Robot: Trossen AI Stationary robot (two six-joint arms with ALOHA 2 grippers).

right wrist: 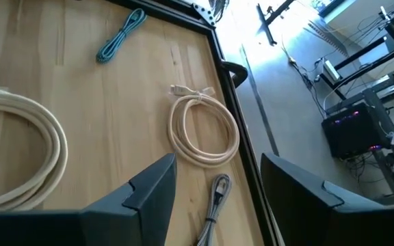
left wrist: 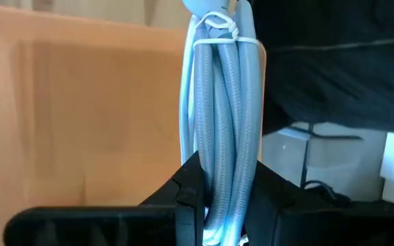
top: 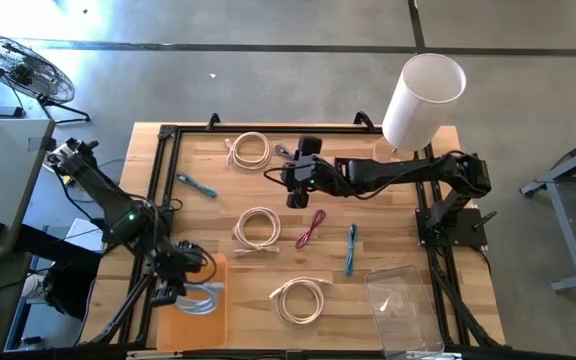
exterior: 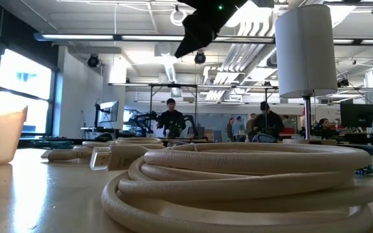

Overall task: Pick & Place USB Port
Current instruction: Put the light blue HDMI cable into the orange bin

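A grey cable bundle, tied with a white twist tie, is over the orange bin at the table's near left. My left gripper is shut on it at the bin's left side. My right gripper hangs open over the far middle of the table with nothing between its fingers. Below it lie a cream coil and a thin grey cable. My left gripper pinches the grey bundle's end between its two fingers, all strands together. The fingers slant downward toward the table's right, and the bundle runs on along their line, out over the orange bin. Whether the bundle touches the bin, I cannot tell.
Loose on the wood are three cream coils, a teal cable, a magenta cable and a blue cable. A clear bin sits near right; a white cylinder stands far right.
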